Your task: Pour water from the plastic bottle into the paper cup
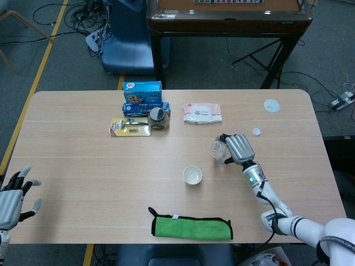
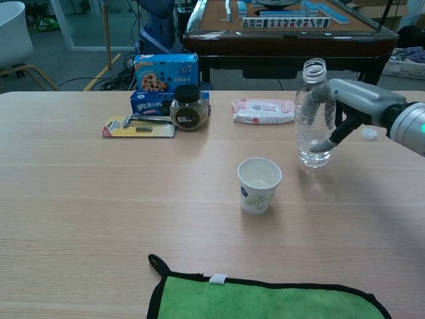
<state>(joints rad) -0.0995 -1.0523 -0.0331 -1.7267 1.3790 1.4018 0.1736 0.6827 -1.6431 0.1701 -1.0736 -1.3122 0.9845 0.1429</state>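
I am wrapping the right hand (image 2: 362, 106) around the bottle (image 2: 313, 116), which is standing upright on the desk (image 1: 72, 166) toward its right edge. In the chest view the fingers are curling round the lower part of the clear body, and the base looks to be resting on the wood or barely off it; I cannot tell which. I am taking it at that height because a grip low on the body should let me tip the neck over without the bottle swinging in the palm. The neck is open, and a small white cap (image 1: 257, 132) is lying near the far right of the desk, just behind the bottle, so the opening is ready for pouring.

The cup (image 2: 259, 185) is sitting upright near the middle of the desk, just to the left of the bottle and a little nearer the front edge, its mouth open and nothing over it. I am keeping the two apart for now so the tilt has room; in my judgement the next step is lifting and carrying the mouth above the rim.

The left hand (image 1: 15, 195) is hanging off the front left corner with fingers spread, holding nothing, kept clear of the work.

Along the far edge a biscuit box (image 1: 142, 91), a jar (image 1: 158, 118), a razor pack (image 1: 129, 127) and a wipes packet (image 1: 202, 113) are sitting well out of the pouring path. A green cloth (image 1: 191, 227) is lying along the front edge, handy if water spills.
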